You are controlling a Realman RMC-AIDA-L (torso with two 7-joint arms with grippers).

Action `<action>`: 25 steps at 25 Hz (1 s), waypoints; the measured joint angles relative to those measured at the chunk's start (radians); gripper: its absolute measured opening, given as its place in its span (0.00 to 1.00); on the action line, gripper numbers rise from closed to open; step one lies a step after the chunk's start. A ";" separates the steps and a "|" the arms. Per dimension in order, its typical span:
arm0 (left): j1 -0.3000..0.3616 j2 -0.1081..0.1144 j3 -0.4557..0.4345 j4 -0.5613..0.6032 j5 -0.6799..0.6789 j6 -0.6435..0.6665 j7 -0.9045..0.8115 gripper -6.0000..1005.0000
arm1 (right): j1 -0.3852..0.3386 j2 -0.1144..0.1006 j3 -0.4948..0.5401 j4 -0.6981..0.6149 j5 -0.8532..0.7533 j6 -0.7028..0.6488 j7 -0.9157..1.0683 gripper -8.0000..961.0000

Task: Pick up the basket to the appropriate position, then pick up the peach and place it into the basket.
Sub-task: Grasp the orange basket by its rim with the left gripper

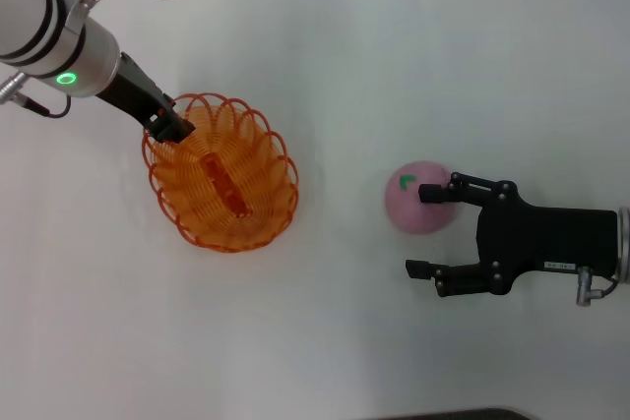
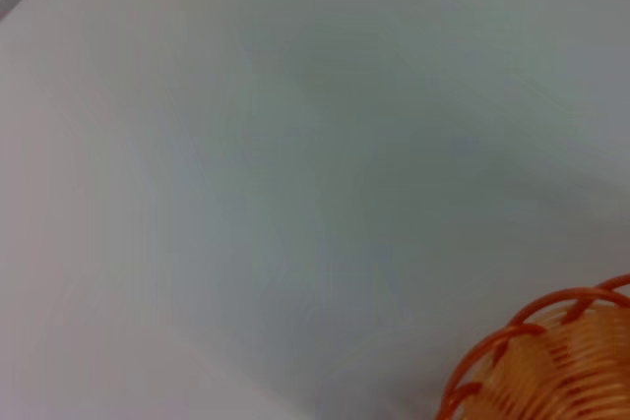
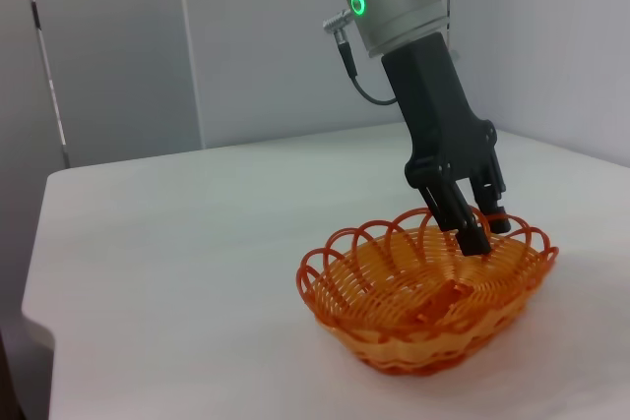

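The basket (image 1: 222, 176) is located on the white counter (image 1: 394, 66), on the robot's left side of the work area. It is seen resting flat on its base in the right wrist view (image 3: 425, 294); a flat orange strip (image 1: 225, 184) lies along its bottom. A part of the looped rim is also shown at the edge of the left wrist view (image 2: 551, 361).

The left claw (image 1: 169, 128) is positioned at the basket's rim, at the far left portion. Its fingers are closing on a rim loop, one finger inside the basket and one outside, as shown in the right wrist view (image 3: 472, 228).

The peach (image 1: 421, 198) is located on the counter, well apart from the basket, on the robot's right side. Its green leaf mark is visible on top.

The right claw (image 1: 426, 231) is held wide open just beside the peach. One fingertip is seen over the peach's edge; the other is apart from it. Nothing is gripped.
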 joint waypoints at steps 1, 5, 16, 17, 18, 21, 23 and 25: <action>0.000 -0.001 0.000 -0.001 0.006 -0.001 -0.001 0.54 | 0.000 0.000 0.000 0.000 0.000 0.000 0.000 0.98; 0.000 -0.005 0.000 -0.003 0.017 -0.002 -0.002 0.40 | 0.000 0.000 0.000 0.000 0.000 -0.001 0.000 0.98; -0.018 0.001 0.000 0.003 0.031 0.037 -0.074 0.23 | 0.000 0.000 0.008 0.000 0.002 0.000 0.000 0.98; -0.022 0.003 -0.006 0.005 0.031 0.054 -0.078 0.23 | 0.000 0.000 0.010 0.000 0.002 0.000 0.000 0.98; -0.025 0.004 -0.011 0.008 0.031 0.067 -0.081 0.23 | 0.000 0.000 0.011 0.000 0.002 0.000 0.000 0.98; -0.032 0.005 -0.025 0.022 0.031 0.100 -0.103 0.22 | 0.000 0.000 0.013 0.000 0.002 0.000 0.000 0.98; -0.038 0.009 -0.032 0.028 0.031 0.122 -0.124 0.22 | 0.000 0.000 0.014 0.000 0.002 0.001 0.000 0.98; -0.049 0.011 -0.059 0.030 0.031 0.152 -0.132 0.20 | 0.000 0.000 0.015 0.000 0.002 0.001 0.000 0.98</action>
